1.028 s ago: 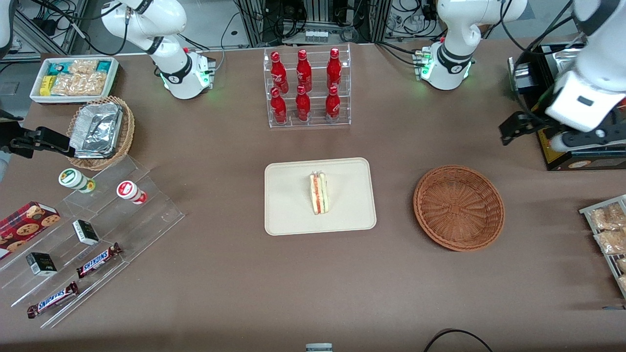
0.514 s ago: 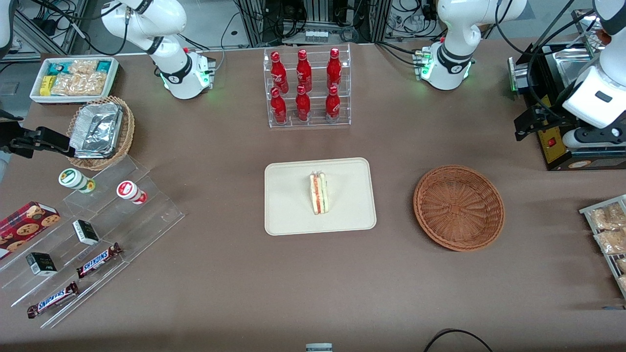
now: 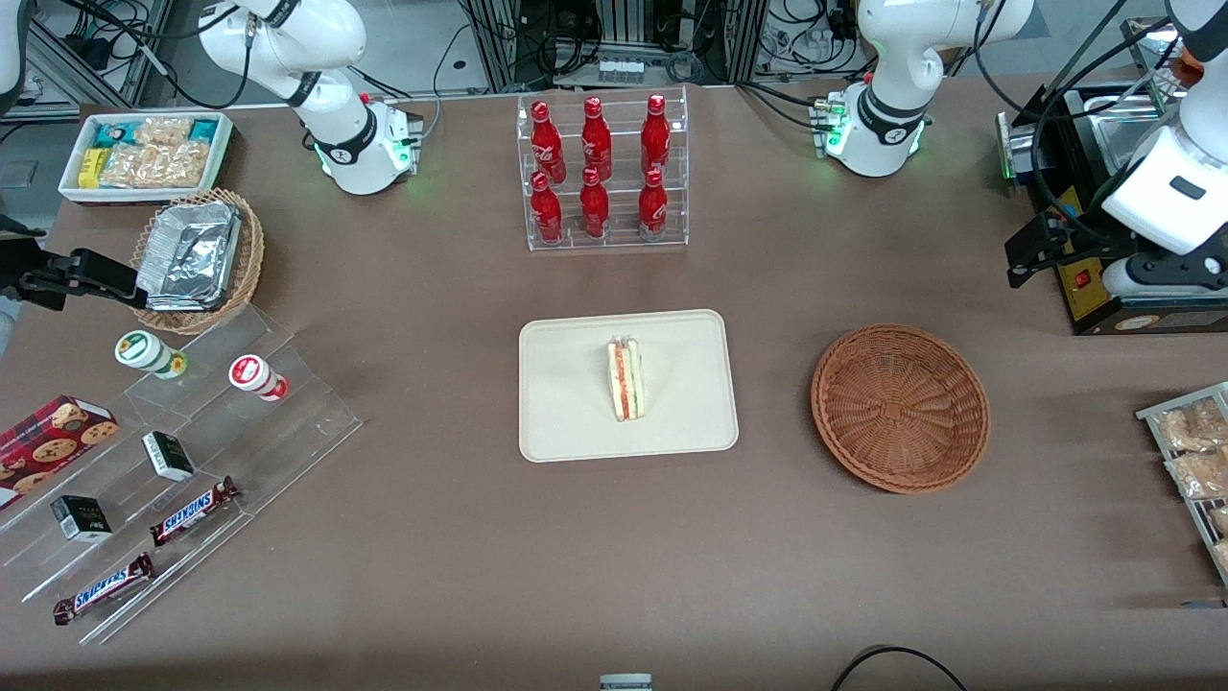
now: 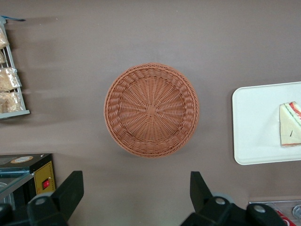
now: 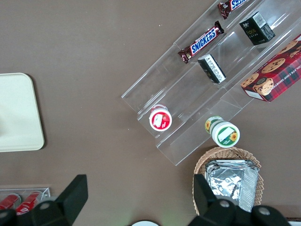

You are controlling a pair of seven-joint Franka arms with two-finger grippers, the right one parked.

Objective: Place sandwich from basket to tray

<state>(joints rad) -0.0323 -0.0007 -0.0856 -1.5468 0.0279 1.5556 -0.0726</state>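
Sandwich (image 3: pixel 625 378) lying on tray (image 3: pixel 576 422); basket (image 3: pixel 900 408) beside, toward working arm's end of table (image 3: pixel 432 537); gripper (image 3: pixel 1031 251) raised, farther from camera than basket.

SNICKERS — on two candy bars (image 5: pixel 206 41)

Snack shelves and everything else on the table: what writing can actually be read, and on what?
"SNICKERS": on both chocolate bars on the clear stepped shelf.
Red bottles, cookie box, small dark boxes: print too small to read.
The gripper, open above the basket, bears no text.
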